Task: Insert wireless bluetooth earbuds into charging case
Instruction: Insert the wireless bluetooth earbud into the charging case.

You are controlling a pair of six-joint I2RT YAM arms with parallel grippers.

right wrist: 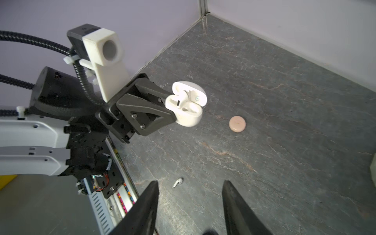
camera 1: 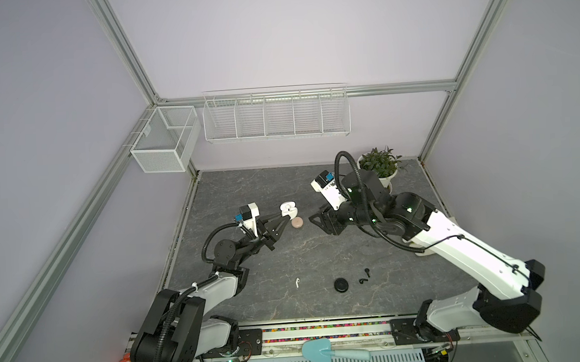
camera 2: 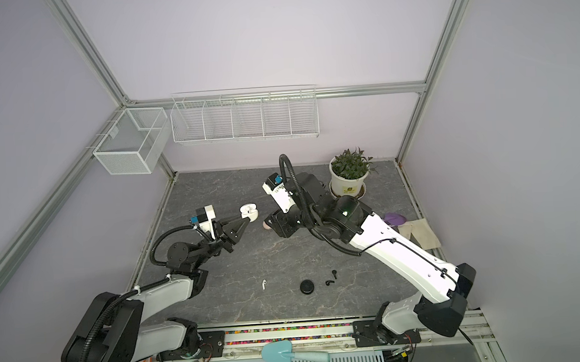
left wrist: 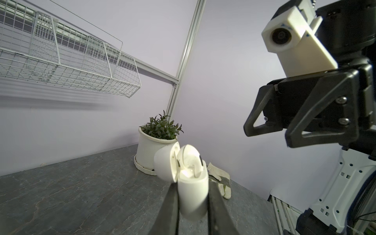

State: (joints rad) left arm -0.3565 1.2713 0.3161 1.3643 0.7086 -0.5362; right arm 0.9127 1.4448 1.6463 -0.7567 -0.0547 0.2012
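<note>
Right gripper (right wrist: pixel 190 182) hung open, empty, with a loose white earbud (right wrist: pixel 178 182) on the table (right wrist: pixel 284 101) ahead. Left gripper (right wrist: pixel 172 107) clamped the white case (right wrist: pixel 189 117), lid open, lifted to present its sockets; one seated earbud (right wrist: pixel 178 103) was inside.

Lots tucked out of sight here!
Right arm (camera 2: pixel 387 248) swallows the pink case (camera 2: pixel 267 226), only a sliver peeks out in a top view; the right gripper (right wrist: pixel 190 183) has its jaws chopped by the wrist view's edge, the white case (left wrist: pixel 192 195) blurs low down, black earbuds (camera 1: pixel 362 281) too tiny to read.
</note>
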